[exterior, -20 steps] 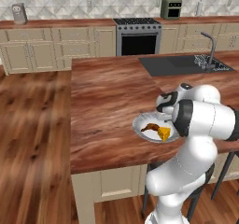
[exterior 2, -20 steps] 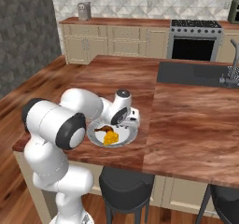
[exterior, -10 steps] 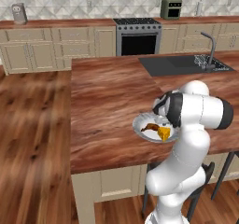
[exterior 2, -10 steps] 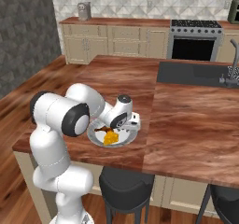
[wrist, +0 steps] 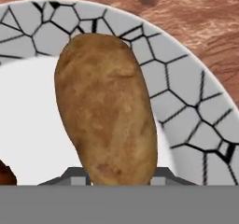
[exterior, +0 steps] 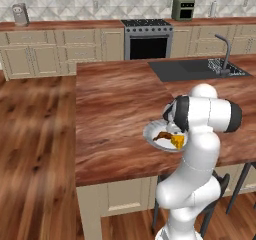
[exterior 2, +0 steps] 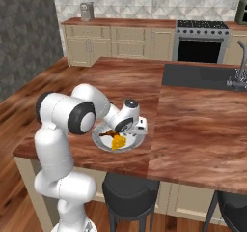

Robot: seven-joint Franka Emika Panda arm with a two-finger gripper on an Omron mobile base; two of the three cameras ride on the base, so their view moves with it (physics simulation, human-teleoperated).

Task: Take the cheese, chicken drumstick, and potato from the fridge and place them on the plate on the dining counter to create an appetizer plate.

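The tan-brown potato (wrist: 105,106) stands close up in the hand view, over the patterned rim of the pale plate (wrist: 186,101). My gripper (wrist: 119,176) is shut on the potato, with a finger tip on either side of its lower end. A dark bit of the chicken drumstick (wrist: 3,174) shows at the lower left. From the base views the plate (exterior: 150,133) (exterior 2: 99,141) lies on the dining counter (exterior: 110,109) near its front edge. On it lie the yellow cheese (exterior: 177,142) (exterior 2: 117,142) and the drumstick (exterior: 161,136) (exterior 2: 108,133). My hand hangs low over the plate's far side. The fridge is out of view.
A dark inset sink (exterior: 195,69) with a tap is set into the counter's far right part. Dark stools (exterior 2: 128,195) stand under the front edge. A stove (exterior: 147,39) and wall cabinets line the back wall.
The arm's elbow and upper links have swung a little. The hand stays low over the plate with the potato.
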